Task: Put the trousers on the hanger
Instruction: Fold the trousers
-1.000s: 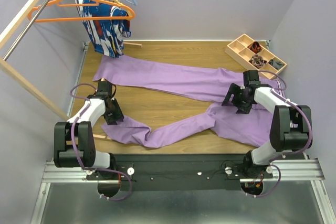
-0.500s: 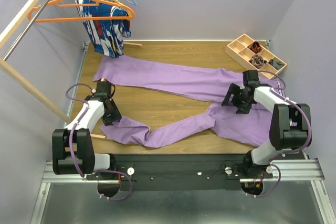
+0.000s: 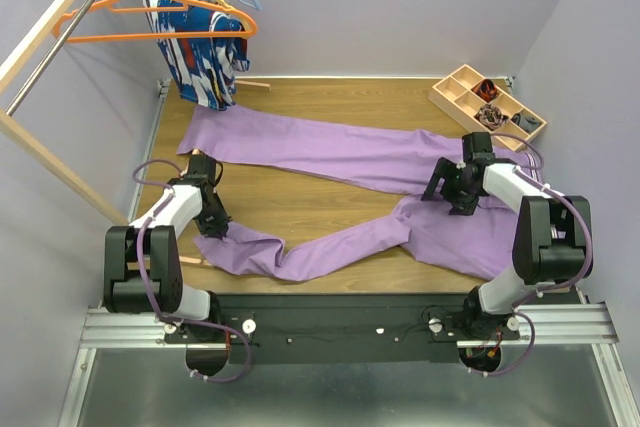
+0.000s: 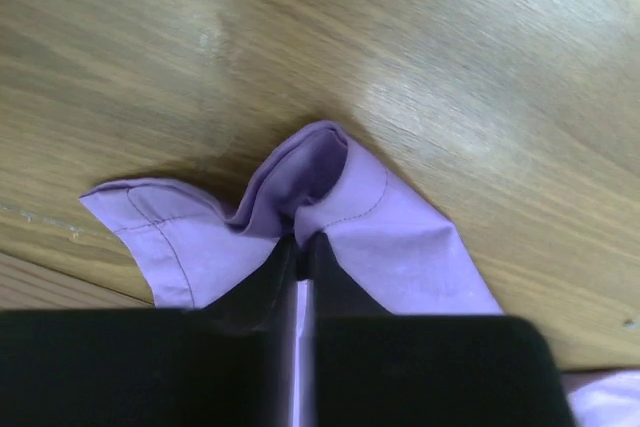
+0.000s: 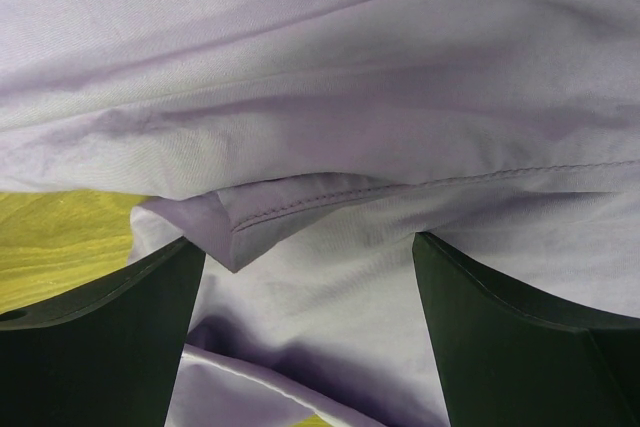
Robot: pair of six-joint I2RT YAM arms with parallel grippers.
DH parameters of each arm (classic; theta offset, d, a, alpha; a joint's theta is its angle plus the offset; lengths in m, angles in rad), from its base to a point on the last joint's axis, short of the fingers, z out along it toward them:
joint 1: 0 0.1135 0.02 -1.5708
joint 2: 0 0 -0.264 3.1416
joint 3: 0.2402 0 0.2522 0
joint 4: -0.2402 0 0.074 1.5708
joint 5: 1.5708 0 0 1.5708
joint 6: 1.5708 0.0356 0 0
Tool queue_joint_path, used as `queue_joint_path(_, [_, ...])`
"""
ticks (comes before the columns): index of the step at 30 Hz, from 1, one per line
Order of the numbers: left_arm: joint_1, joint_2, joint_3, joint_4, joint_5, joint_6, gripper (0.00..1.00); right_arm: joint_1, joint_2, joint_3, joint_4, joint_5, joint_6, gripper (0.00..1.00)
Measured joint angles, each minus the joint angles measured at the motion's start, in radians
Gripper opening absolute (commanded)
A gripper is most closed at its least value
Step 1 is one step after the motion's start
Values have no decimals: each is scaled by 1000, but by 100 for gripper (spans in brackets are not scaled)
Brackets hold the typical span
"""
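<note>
- Currently your left pincer (image 4: 300, 242) pinches the trousers (image 4: 400, 237) at a leg hem, and the leg trails away to its right.
- Your right pincer (image 5: 310, 267) sits spread just above the cloth, gripping nothing.
- The hanger (image 3: 110, 38) hangs well ahead of the left pincer, the nearer one.

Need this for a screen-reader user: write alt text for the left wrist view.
The left gripper, black and almost closed, pinches the stitched hem of the lilac trousers, and the cloth bunches into a small raised fold ahead of it. The rest of the hem lies flat on the wooden table.
</note>
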Motion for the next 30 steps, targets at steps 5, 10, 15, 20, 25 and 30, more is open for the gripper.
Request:
queue_joint_path(5, [0, -8, 11, 1, 6, 0, 0, 0, 0, -2, 2, 3, 0, 93])
queue_joint_path(10, [0, -13, 122, -8, 4, -6, 0, 1, -3, -10, 11, 31, 12, 93])
queue_joint_path(15, [5, -9, 332, 46, -8, 1, 0, 8, -4, -12, 19, 94, 26, 94])
queue_joint_path(20, [53, -10, 488, 121, -31, 31, 0, 7, -3, -12, 20, 192, 37, 96])
queue_joint_path(25, [169, -35, 494, 146, -58, 61, 0, -4, 11, -6, 19, 286, 44, 96])
queue_joint_path(30, [229, -58, 446, 157, -86, 65, 0, -10, 55, 34, 14, 347, 43, 96])
